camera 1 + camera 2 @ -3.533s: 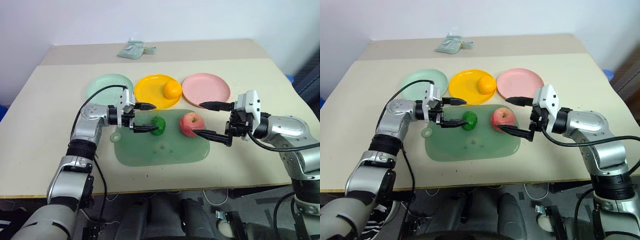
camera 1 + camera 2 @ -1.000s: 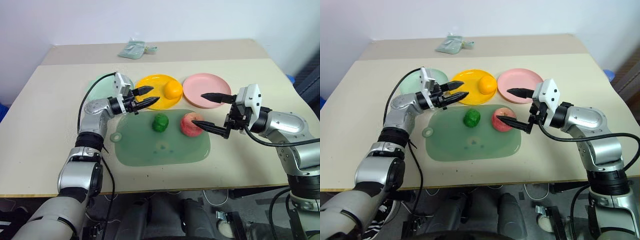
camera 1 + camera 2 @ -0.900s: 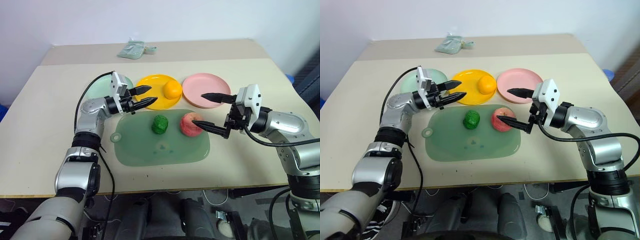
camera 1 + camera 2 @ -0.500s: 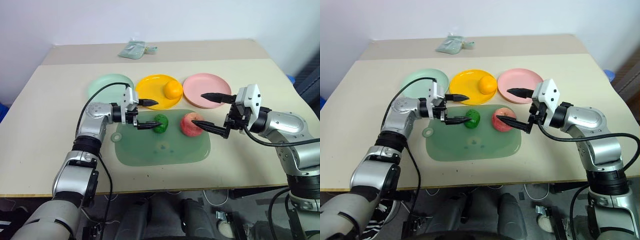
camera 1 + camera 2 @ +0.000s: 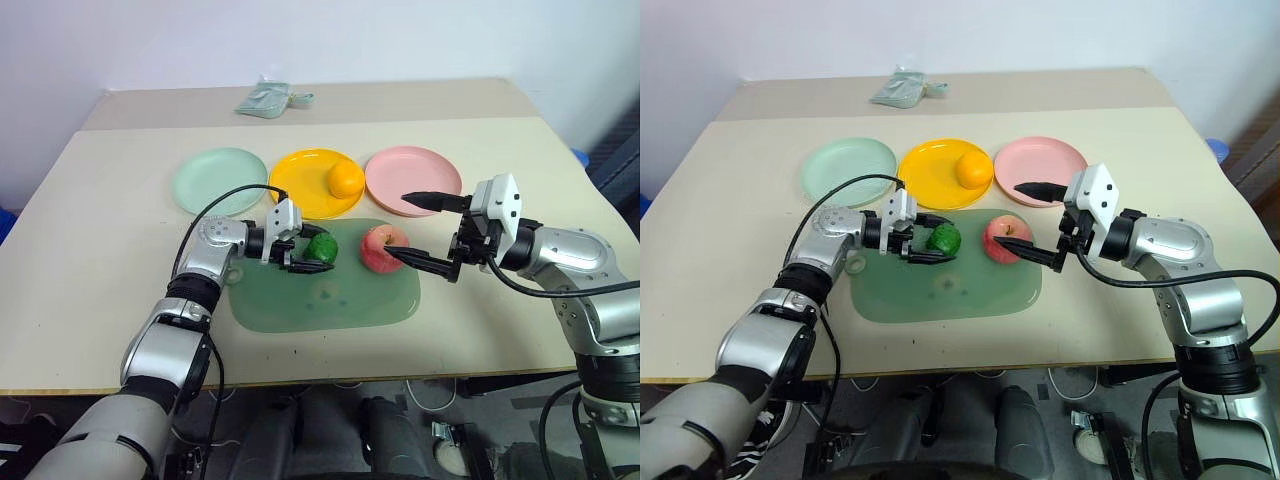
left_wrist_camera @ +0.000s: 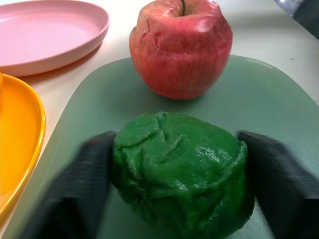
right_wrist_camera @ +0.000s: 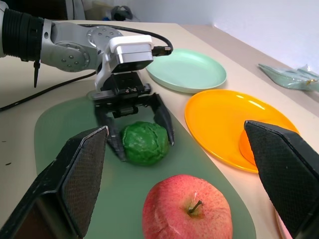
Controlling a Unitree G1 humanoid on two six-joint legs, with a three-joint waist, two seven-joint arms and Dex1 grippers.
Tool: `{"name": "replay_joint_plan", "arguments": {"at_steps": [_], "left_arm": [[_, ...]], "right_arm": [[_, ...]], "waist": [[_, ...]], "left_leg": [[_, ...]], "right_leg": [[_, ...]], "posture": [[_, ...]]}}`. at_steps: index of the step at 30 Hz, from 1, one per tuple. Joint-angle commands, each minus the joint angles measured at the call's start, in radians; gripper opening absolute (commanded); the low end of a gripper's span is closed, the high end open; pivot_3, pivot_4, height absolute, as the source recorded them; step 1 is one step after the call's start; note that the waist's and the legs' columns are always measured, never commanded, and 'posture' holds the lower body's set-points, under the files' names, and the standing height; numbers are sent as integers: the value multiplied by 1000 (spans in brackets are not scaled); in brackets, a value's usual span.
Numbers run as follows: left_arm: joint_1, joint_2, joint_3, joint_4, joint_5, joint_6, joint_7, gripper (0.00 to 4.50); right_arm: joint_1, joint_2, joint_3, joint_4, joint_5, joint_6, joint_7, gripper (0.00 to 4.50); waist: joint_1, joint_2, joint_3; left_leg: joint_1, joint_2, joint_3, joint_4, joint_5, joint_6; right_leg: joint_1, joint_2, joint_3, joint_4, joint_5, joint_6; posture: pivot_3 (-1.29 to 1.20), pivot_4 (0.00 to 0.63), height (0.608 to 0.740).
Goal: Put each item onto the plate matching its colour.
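Left gripper [image 5: 308,254]: low over the green mat [image 5: 330,300], one black finger on each side of the green lump [image 5: 322,247]; fingers close against the lump's sides, contact not certain, so held or merely straddled cannot be told.
Right gripper [image 5: 418,232]: fingers spread wide apart, empty, pointing toward the apple [image 5: 381,248]; lower fingertip just beside the apple's right side, upper finger over the near edge of the pink plate [image 5: 413,180].
Green lump: on the mat, left of the apple, a small gap between the two; seen large in the left wrist view [image 6: 179,173] with a blurred dark finger [image 6: 82,179] on either side.
Apple: upright on the mat, stem up, near the mat's far right part, just in front of the pink plate.
Orange fruit [image 5: 346,180]: resting on the right part of the yellow plate [image 5: 300,185].
Plates: in a row beyond the mat, mint plate [image 5: 218,180] leftmost, yellow in the middle, pink rightmost; mint and pink bare.
Mat: flat on the bench [image 5: 100,260], near its middle, with a small round tab at its left edge.
Pale green packet [image 5: 270,98]: far back on the bench, well apart from the plates.
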Motion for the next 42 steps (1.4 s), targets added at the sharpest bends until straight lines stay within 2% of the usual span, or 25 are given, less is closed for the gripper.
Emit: {"name": "replay_joint_plan", "arguments": {"at_steps": [1, 8, 12, 16, 25, 27, 29, 30, 34, 38, 40, 42], "left_arm": [[-28, 11, 22, -13, -14, -26, -14, 2630], [-58, 42, 188, -80, -168, 131, 54, 2630], [-97, 102, 271, -24, -156, 118, 263, 2630], [-135, 121, 355, 59, -153, 138, 541, 2630], [-137, 116, 378, 178, -83, 96, 903, 2630], [-138, 110, 380, 205, -75, 91, 971, 3669], [-137, 108, 378, 224, -69, 91, 1018, 4461], [-138, 107, 379, 230, -71, 92, 1026, 4461], [-140, 102, 383, 223, -88, 60, 974, 4461], [-122, 62, 397, 106, -205, 78, 607, 4461], [-65, 55, 362, -13, -252, 109, 380, 4461], [11, 73, 319, -159, -299, 214, 208, 4461]], "right_arm": [[3, -7, -19, -44, 13, -4, -1, 4500], [14, 4, -38, -72, 75, 40, -6, 4500], [5, 14, -34, -57, 76, 40, -24, 4500], [-37, 87, 1, -13, 38, 9, -88, 4500], [-69, 135, 45, 11, -10, -15, -104, 4500], [-70, 130, 44, 11, -11, -15, -102, 4500], [-69, 127, 42, 9, -10, -14, -101, 4500], [-68, 126, 41, 7, -10, -13, -101, 4500], [-58, 123, 35, -3, -9, -9, -109, 4500], [-43, 107, 39, -10, -14, 1, -110, 4500], [-43, 101, 44, -2, -21, 9, -115, 4500], [-41, 91, 56, 2, -26, 28, -108, 4500]], "waist": [[0, 0, 0], [-2, 0, 0], [-4, 0, 0], [-2, 0, 0], [0, 0, 0], [0, 0, 0], [-1, 0, 0], [-1, 0, 0], [0, 0, 0], [2, 0, 0], [-2, 0, 0], [-12, 0, -1]], "left_leg": [[0, 0, 0, 0, 0, 0], [0, 0, 0, 0, 0, 0], [0, 0, 0, 0, 0, 0], [0, 0, 0, 0, 0, 0], [0, -1, 0, 0, 0, 0], [0, -1, -1, 0, 0, 0], [0, -1, 0, 0, 0, 0], [0, -1, 0, 0, 0, 0], [0, -1, 0, 0, 0, 0], [0, -1, 1, 0, 0, 0], [0, -1, 3, 0, 0, 0], [0, -1, 3, 0, 0, 0]], "right_leg": [[0, 0, 0, 0, 0, 0], [0, 0, 0, 0, 0, 0], [0, 0, 0, 0, 0, 0], [0, 0, 0, 0, 0, 0], [0, 0, 0, 1, 1, 2], [0, 0, 0, 1, 1, 2], [0, 0, 0, 1, 1, 2], [0, 0, 0, 1, 1, 2], [0, 0, 0, 1, 1, 2], [0, 0, 0, 1, 1, 2], [0, 0, 0, 0, 1, 2], [0, 0, 0, 0, 1, 1]], "posture": [[0, 150, 740], [0, 150, 740], [0, 150, 740], [0, 150, 740], [0, 150, 740], [0, 150, 740], [0, 150, 740], [0, 150, 740], [0, 150, 740], [0, 150, 740], [0, 150, 740], [0, 150, 740]]}}
